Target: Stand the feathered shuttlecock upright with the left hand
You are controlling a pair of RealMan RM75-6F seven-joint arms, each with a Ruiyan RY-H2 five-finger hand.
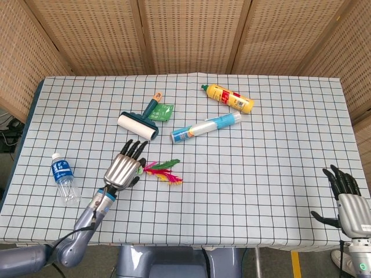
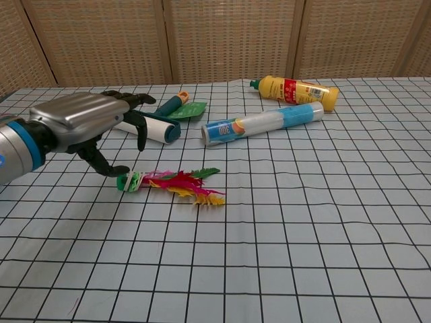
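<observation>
The feathered shuttlecock [image 1: 162, 171] [image 2: 175, 182] lies flat on the checked tablecloth, its green base pointing left and its pink, yellow and green feathers pointing right. My left hand [image 1: 123, 168] [image 2: 84, 124] hovers open just left of and above the base, fingers spread, holding nothing. In the chest view its thumb tip is close to the green base. My right hand [image 1: 346, 201] stays open at the table's near right corner, far from the shuttlecock.
A lint roller [image 1: 139, 123] [image 2: 144, 125] and a green packet [image 1: 162, 111] lie behind the shuttlecock. A blue and white tube [image 1: 206, 127] [image 2: 262, 123] and a yellow bottle [image 1: 229, 98] [image 2: 295, 91] lie further back right. A small water bottle [image 1: 64, 177] lies at the near left.
</observation>
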